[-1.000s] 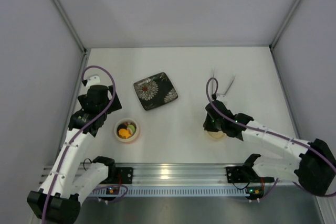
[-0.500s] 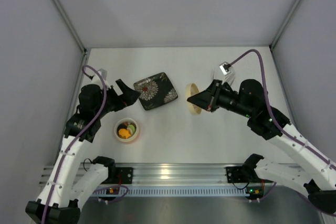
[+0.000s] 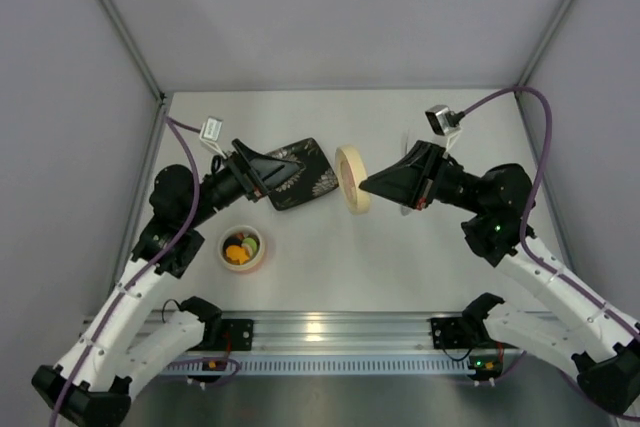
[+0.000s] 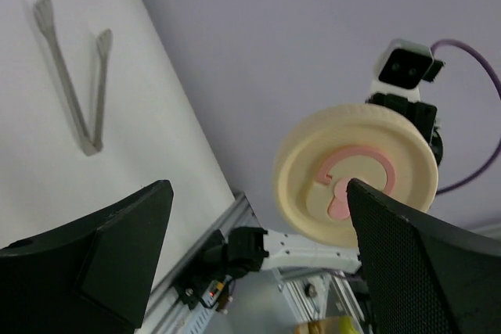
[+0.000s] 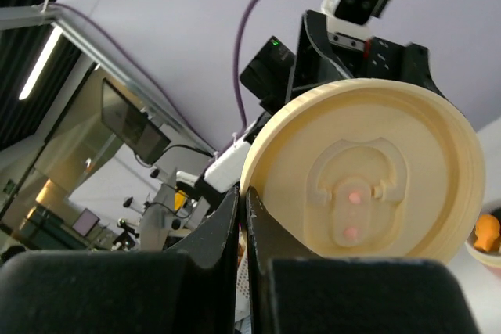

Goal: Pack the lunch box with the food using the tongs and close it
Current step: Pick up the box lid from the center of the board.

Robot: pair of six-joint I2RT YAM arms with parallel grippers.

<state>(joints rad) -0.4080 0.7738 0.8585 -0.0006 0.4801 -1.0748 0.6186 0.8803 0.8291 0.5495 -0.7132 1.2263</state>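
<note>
From above: find the lid up in the air, on edge, clamped at its rim by the right gripper over mid-table. Facing it, find the left gripper, jaws spread wide and gripping nothing, hanging over the plate. Spot the box toward the near edge of the table, beside the left arm, with food inside. Can make out little of the tongs here, mostly hidden behind the right gripper.

Left wrist: look between both spread fingers at the lid's face with its pink ring mark, apart from either finger. See the tongs flat on the table, well away.

Right wrist: see jaws clenched on the lid's edge, and a sliver of the box at lower right.

Judge packing done and closing in hand, perhaps by a pass to the left. Next calls for turning the lid flat, centring it over the box and lowering evenly to seat the rim. Only a narrow strip of bare table between plate and box, walls well off, but mind the two grippers, near each other.
</note>
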